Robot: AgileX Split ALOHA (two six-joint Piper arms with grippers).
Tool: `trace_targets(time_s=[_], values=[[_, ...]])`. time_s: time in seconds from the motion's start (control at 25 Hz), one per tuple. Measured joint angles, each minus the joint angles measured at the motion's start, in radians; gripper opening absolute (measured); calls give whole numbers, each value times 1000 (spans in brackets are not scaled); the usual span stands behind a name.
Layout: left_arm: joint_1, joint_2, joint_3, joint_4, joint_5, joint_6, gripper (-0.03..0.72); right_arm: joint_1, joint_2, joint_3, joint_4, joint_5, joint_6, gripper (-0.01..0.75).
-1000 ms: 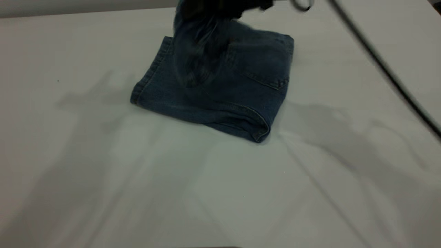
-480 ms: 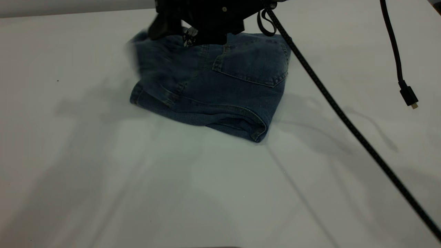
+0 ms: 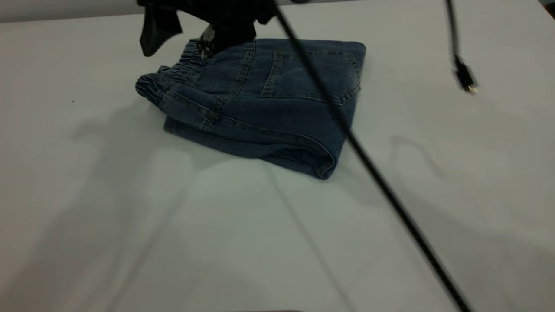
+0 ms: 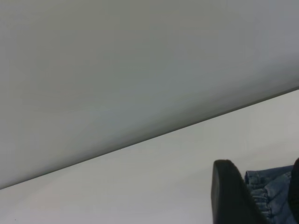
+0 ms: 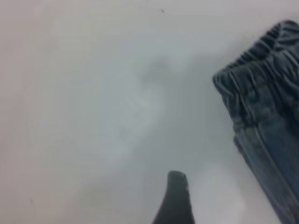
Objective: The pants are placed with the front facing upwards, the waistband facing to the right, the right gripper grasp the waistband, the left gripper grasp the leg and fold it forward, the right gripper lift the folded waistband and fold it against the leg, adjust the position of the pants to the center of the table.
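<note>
Exterior view: the right gripper (image 3: pixel 175 53) hangs spread open just above the waistband (image 3: pixel 167 78), gripping nothing. The pants (image 3: pixel 277 104) lie folded in a compact stack toward the far side of the table (image 3: pixel 173 242). The left gripper (image 4: pixel 261 205) is high above the table, part open. Folding looks done. What remains, I judge, is sliding the bundle to the centre, which calls for a fresh hold.

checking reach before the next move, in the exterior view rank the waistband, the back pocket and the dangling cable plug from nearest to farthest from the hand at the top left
1. The waistband: gathered edge at the pants' left end, right below the hand.
2. The back pocket: on the folded top layer, toward the right.
3. The cable plug: hanging far right, beyond the pants.
</note>
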Motion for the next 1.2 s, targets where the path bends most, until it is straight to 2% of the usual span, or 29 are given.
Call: trace_targets(time_s=[0.16,0.24,0.4,0.68,0.92,1.2], values=[[0,0,0,0,-5,0,282,9,77,-201,-431,208,532,520],[0,0,0,0,-12,0,282,8,121,-290,-553,307,715,520],[0,0,0,-6,-20,0,282,8,195,-427,-564,397,884,520],[0,0,0,-20,-15,0,282,5,290,-474,-494,361,1294,495],[0,0,0,-24,14,0,282,5,366,-479,-485,331,1483,475],[0,0,0,-24,23,0,282,10,390,-485,-486,359,1437,470]])
